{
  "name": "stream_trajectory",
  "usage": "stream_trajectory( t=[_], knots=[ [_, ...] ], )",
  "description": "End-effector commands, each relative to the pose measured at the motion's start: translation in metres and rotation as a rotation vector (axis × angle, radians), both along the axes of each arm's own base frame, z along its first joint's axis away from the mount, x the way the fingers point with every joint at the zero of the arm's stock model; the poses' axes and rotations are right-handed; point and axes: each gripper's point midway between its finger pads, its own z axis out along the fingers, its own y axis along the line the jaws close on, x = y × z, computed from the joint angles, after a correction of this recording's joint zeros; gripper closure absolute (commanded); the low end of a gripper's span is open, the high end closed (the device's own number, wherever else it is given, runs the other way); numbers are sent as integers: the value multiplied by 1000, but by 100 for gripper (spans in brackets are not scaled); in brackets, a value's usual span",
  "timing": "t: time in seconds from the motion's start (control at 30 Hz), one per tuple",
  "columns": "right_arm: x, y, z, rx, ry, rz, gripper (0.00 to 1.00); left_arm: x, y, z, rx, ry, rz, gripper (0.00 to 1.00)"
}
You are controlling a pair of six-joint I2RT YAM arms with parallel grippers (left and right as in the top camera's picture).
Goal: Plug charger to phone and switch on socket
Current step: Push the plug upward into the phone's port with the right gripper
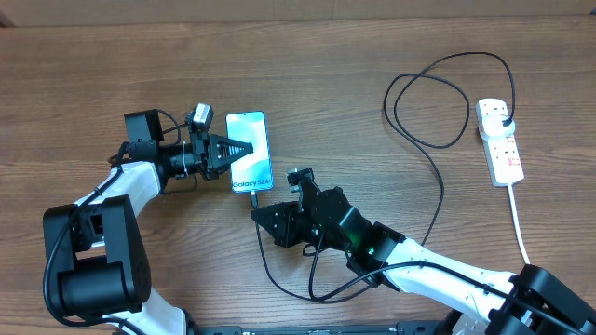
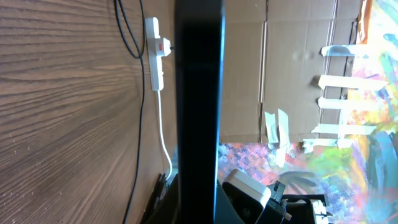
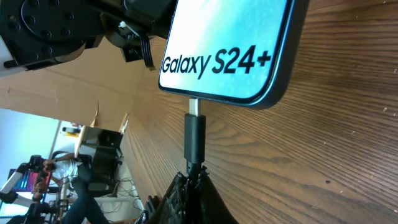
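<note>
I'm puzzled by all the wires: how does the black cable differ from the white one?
The black cable is thin and loops widely; the white cord is thicker and nearly straight. The black cable's tip sits at the phone; the white cord heads toward the table's near edge. Both join the power strip.

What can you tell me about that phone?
The phone is a slim rectangle with a black bezel, its lit pale blue-white screen facing up and reading "Galaxy S24+" near the bottom edge. It is held above the wooden table, the left claw shut on its long side. The charger's connector, pinched by the right claw, meets its bottom port with silver tip showing.
</note>
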Motion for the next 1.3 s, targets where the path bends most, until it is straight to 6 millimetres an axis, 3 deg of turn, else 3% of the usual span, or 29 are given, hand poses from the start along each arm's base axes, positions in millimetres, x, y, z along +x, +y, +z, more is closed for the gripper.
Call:
stream_trajectory(
  t=[0.0,0.37,0.77,1.27],
  knots=[
    [4,-2,-4,-12,-5,-28,96,-4,-5,3,-26,-2,-31,96],
    [12,-6,-5,23,90,-130,96,-4,-5,3,-26,-3,-31,96],
    [15,-5,0,39,76,-139,96,-3,-5,3,-26,-7,-31,96],
    [35,-17,0,19,26,-264,96,-3,-5,3,-26,-7,-31,96]
  ],
)
